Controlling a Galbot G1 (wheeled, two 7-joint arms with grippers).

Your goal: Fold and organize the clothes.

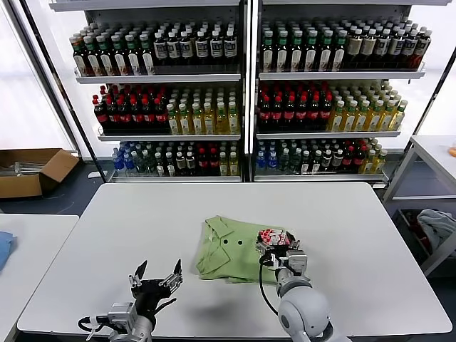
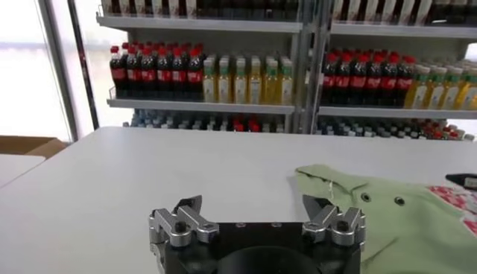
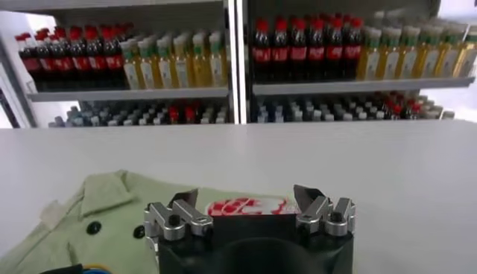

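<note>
One green polo shirt (image 1: pixel 235 249) on table (image 1: pixel 142 221), 2 open hands.

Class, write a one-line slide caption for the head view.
Folded green polo shirt on white table; right gripper open over it, left gripper open.

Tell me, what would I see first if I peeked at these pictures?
Probably the tall shelves at the back, packed with rows of colourful bottles. Next, the light green polo shirt lying partly folded on the white table, its red-and-white checkered print facing up. The right gripper hovers open over the shirt's edge, and the left gripper waits open near the table's front, left of the shirt.
</note>
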